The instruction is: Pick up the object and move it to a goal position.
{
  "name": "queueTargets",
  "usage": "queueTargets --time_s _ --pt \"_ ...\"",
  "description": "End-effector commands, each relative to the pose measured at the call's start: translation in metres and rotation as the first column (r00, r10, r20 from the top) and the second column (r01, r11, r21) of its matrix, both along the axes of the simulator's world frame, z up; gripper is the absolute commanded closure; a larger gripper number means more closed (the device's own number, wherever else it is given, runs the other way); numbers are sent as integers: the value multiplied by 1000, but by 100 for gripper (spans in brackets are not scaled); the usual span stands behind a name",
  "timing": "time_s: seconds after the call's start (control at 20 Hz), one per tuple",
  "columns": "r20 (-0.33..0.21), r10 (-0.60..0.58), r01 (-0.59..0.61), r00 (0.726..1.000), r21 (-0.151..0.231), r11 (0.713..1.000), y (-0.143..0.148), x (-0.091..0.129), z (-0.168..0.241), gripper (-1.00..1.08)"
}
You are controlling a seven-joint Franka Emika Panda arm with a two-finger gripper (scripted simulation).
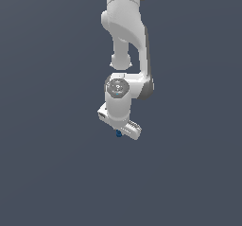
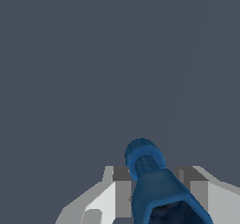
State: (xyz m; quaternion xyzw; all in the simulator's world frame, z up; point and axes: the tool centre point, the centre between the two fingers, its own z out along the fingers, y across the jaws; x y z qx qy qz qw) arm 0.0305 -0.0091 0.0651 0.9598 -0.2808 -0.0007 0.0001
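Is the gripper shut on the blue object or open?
Shut on the blue object: in the wrist view it sits between both fingers of the gripper.

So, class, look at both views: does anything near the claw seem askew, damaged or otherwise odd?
Nothing stands out. The blue object sits between the fingers of the claw, intact as far as visible; its lower end is cut off in the wrist view.

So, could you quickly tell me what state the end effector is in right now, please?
End effector: closed on the blue object, which sits between its fingers in the wrist view.
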Motion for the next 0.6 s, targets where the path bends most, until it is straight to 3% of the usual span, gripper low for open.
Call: queueTargets --time_s 0.0,0.55 --pt "1 -1 1 1000 0 1000 -10 4 15 108" --pt "1 -1 1 1000 0 1000 -69 30 105 108"
